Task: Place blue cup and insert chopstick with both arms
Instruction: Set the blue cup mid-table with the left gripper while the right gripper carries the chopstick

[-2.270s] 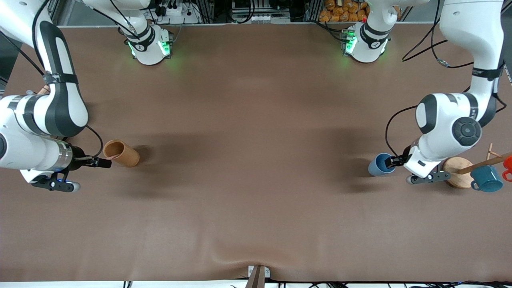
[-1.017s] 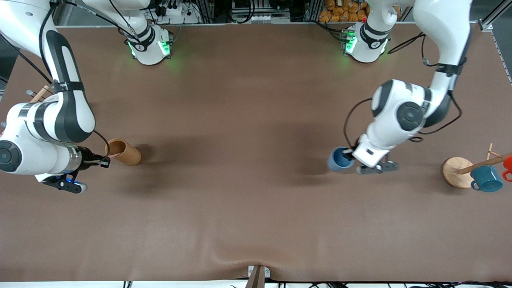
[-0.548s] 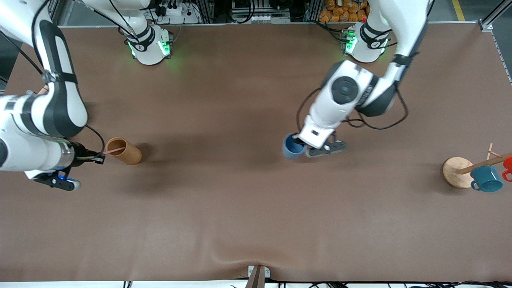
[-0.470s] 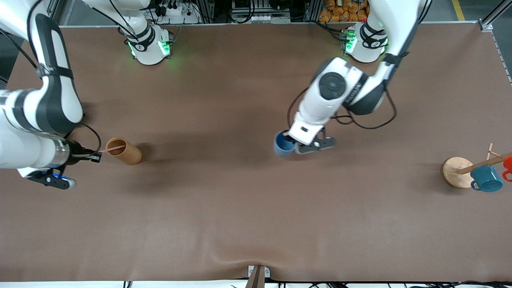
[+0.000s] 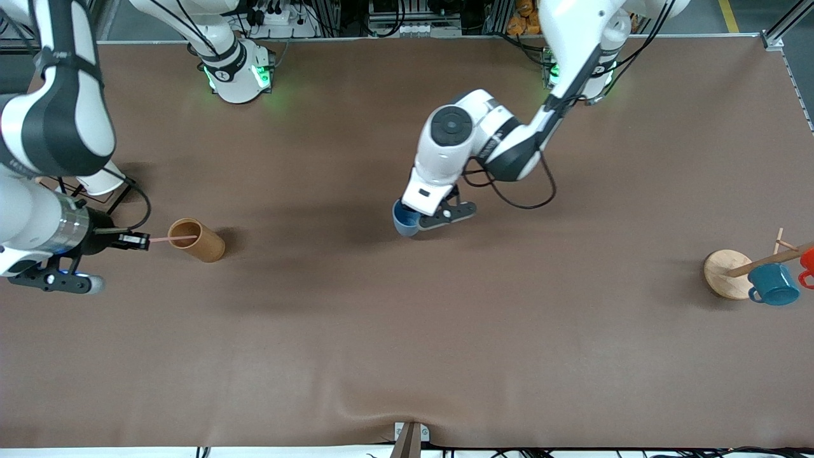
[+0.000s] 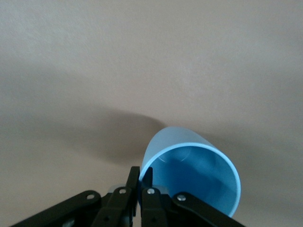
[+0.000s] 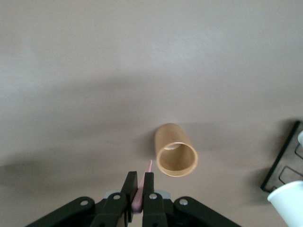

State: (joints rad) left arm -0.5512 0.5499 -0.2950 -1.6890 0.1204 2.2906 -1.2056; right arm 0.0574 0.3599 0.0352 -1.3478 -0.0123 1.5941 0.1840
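My left gripper is shut on the rim of the blue cup and holds it tilted over the middle of the table. In the left wrist view the fingers pinch the cup's wall, and its open mouth faces the camera. My right gripper is shut on the pale-pink chopstick. The stick's free tip lies over the mouth of a brown cylinder at the right arm's end of the table. The right wrist view shows the chopstick between the closed fingers, with the cylinder just past its tip.
A wooden mug rack stands at the left arm's end, with a teal mug and a red mug on it. A white cup and a black stand sit near the right arm.
The left arm has carried the blue cup from beside the rack to the table's middle. The right gripper has lifted the chopstick, its tip still over the mouth of the brown cylinder.
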